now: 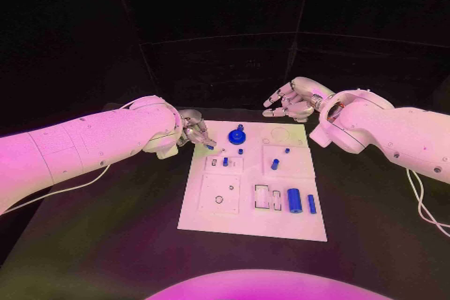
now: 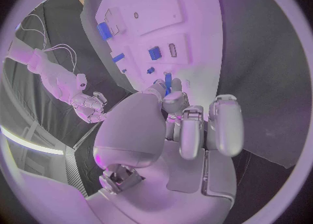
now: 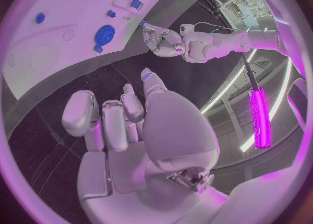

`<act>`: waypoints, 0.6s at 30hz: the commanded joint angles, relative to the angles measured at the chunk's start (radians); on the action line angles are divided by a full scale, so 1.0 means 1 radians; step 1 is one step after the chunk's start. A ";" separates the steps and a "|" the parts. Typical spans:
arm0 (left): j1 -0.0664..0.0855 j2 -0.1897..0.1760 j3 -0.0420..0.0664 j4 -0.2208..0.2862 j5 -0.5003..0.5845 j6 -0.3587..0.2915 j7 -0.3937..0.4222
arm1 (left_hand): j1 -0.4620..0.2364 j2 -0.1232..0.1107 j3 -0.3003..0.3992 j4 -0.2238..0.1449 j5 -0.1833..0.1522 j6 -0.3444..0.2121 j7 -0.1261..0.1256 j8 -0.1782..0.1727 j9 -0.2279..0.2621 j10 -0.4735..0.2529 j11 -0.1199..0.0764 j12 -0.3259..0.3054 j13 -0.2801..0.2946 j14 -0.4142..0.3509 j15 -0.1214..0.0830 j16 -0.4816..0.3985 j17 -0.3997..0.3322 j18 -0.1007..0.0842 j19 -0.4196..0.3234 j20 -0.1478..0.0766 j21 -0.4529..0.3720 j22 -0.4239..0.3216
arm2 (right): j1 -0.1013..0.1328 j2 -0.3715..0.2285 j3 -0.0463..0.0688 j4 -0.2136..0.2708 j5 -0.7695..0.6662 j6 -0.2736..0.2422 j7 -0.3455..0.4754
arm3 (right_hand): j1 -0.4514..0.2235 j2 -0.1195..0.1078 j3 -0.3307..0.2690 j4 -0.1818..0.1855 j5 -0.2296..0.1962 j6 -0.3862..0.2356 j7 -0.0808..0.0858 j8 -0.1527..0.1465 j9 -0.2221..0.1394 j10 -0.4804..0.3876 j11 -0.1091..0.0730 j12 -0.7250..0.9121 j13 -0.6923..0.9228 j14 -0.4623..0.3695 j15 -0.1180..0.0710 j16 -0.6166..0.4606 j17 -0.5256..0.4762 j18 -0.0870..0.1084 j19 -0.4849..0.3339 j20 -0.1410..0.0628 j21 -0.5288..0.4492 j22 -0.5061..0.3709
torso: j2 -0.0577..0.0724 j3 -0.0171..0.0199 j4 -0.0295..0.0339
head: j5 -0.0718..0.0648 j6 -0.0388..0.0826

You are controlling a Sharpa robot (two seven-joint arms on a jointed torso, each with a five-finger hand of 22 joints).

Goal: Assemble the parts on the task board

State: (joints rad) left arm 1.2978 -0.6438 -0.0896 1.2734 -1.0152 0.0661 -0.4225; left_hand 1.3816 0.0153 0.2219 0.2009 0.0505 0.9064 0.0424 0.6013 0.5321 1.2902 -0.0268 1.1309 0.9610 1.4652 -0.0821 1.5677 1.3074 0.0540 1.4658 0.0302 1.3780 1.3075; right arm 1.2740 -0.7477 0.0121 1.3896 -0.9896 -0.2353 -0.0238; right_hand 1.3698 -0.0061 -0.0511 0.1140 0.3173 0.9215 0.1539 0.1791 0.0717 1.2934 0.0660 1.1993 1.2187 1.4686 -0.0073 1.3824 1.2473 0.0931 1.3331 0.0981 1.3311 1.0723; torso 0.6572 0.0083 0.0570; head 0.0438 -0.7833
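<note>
While the left silver many-fingered hand pinches a small blue peg at the far left corner of the white rectangular task board, the step in hand looks like carrying it to a socket; next it needs lining up. About seven more blue parts sit on the board, among them one round blue gear and one large blue cylinder. Beyond the board's far right corner, the right silver hand hovers loosely curled, holding nothing.

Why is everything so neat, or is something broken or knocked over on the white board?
Nothing stands out. The blue parts lie tidy on the task board, none spilled or cracked. The left hand pinches one small blue part at the board's far left corner; the right hand hovers behind it.
</note>
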 commanded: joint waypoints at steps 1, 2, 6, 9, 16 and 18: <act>-0.006 -0.005 0.000 0.024 -0.080 -0.064 -0.009 | -0.002 -0.012 0.136 -0.120 0.000 0.009 0.000 0.007 0.001 0.009 -0.003 0.004 0.003 0.106 -0.005 0.003 0.263 0.000 0.021 -0.009 0.003 0.034 | 0.002 0.000 0.001 0.001 -0.001 -0.002 0.009 | -0.002 0.008 -0.002 0.005 0.005 -0.009 0.000 0.004 -0.001 -0.002 0.000 -0.001 0.002 0.028 -0.004 -0.006 0.001 0.005 -0.005 -0.001 -0.006 0.000 | 0.002 -0.0011 -0.0013 | 0.002 -0.001; -0.009 -0.006 0.000 0.031 -0.086 -0.068 -0.013 | -0.003 -0.013 0.139 -0.120 0.000 0.009 0.000 0.008 0.001 0.010 -0.003 0.004 0.003 0.106 -0.005 0.003 0.263 0.000 0.021 -0.009 0.003 0.034 | 0.002 0.000 0.001 0.000 -0.001 -0.002 0.009 | -0.002 0.008 -0.002 0.005 0.005 -0.009 0.000 0.004 -0.001 -0.002 0.000 -0.001 0.002 0.028 -0.004 -0.006 0.001 0.005 -0.005 -0.001 -0.006 0.000 | 0.002 -0.0011 -0.0022 | 0.003 -0.002; -0.017 -0.008 0.000 0.048 -0.107 -0.072 -0.027 | -0.010 -0.021 0.157 -0.121 0.000 0.010 0.000 0.009 0.001 0.012 -0.003 0.005 0.004 0.106 -0.005 0.003 0.263 0.000 0.022 -0.009 0.003 0.036 | 0.002 0.001 0.001 -0.001 -0.001 -0.002 0.010 | -0.002 0.008 -0.002 0.005 0.005 -0.009 0.000 0.004 -0.001 -0.002 0.000 -0.001 0.002 0.028 -0.004 -0.006 0.001 0.005 -0.005 -0.001 -0.006 0.000 | 0.002 -0.0005 -0.0033 | 0.003 -0.003; -0.021 -0.007 -0.001 0.055 -0.114 -0.069 -0.034 | -0.014 -0.026 0.168 -0.122 0.001 0.011 0.000 0.009 0.002 0.013 -0.003 0.006 0.005 0.106 -0.005 0.003 0.263 0.000 0.022 -0.009 0.003 0.035 | 0.002 0.002 0.001 -0.001 -0.001 -0.001 0.010 | -0.002 0.008 -0.002 0.005 0.005 -0.009 0.000 0.004 -0.001 -0.002 0.000 -0.001 0.002 0.028 -0.004 -0.006 0.001 0.005 -0.005 -0.001 -0.006 0.000 | 0.002 0.0003 -0.0033 | 0.003 -0.003; -0.026 -0.007 -0.015 0.066 -0.120 -0.035 -0.055 | -0.021 -0.033 0.187 -0.125 0.001 0.011 0.000 0.011 0.003 0.015 -0.004 0.007 0.006 0.106 -0.005 0.003 0.263 0.000 0.022 -0.009 0.002 0.036 | 0.002 0.003 0.001 -0.002 -0.001 0.000 0.010 | -0.002 0.008 -0.002 0.005 0.005 -0.009 0.000 0.004 -0.001 -0.002 0.000 -0.001 0.002 0.028 -0.004 -0.006 0.001 0.005 -0.005 -0.001 -0.006 0.000 | 0.001 0.0004 -0.0022 | 0.002 -0.006; -0.026 -0.007 -0.018 0.068 -0.120 -0.025 -0.061 | -0.021 -0.033 0.187 -0.125 0.001 0.011 0.000 0.011 0.003 0.015 -0.004 0.007 0.006 0.106 -0.005 0.003 0.263 0.000 0.022 -0.009 0.002 0.036 | 0.002 0.003 0.001 -0.002 -0.001 0.000 0.010 | -0.002 0.008 -0.002 0.005 0.005 -0.009 0.000 0.004 -0.001 -0.002 0.000 -0.001 0.002 0.028 -0.004 -0.006 0.001 0.005 -0.005 -0.001 -0.006 0.000 | 0.001 0.0005 -0.0023 | 0.001 -0.007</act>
State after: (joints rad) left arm 1.2706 -0.6508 -0.1077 1.3381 -1.1137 0.0217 -0.4606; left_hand 1.3550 -0.0112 0.2874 0.1929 0.0498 0.9108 0.0415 0.6062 0.5335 1.3009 -0.0305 1.1309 0.9658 1.4652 -0.0821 1.5677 1.3074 0.0540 1.4658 0.0303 1.3790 1.3075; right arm 1.2740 -0.7456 0.0121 1.3869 -0.9897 -0.2351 -0.0229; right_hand 1.3698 -0.0061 -0.0512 0.1140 0.3173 0.9215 0.1538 0.1791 0.0717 1.2934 0.0660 1.1993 1.2187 1.4686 -0.0073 1.3824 1.2473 0.0930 1.3332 0.0981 1.3311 1.0722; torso 0.6589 0.0085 0.0542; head 0.0456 -0.7889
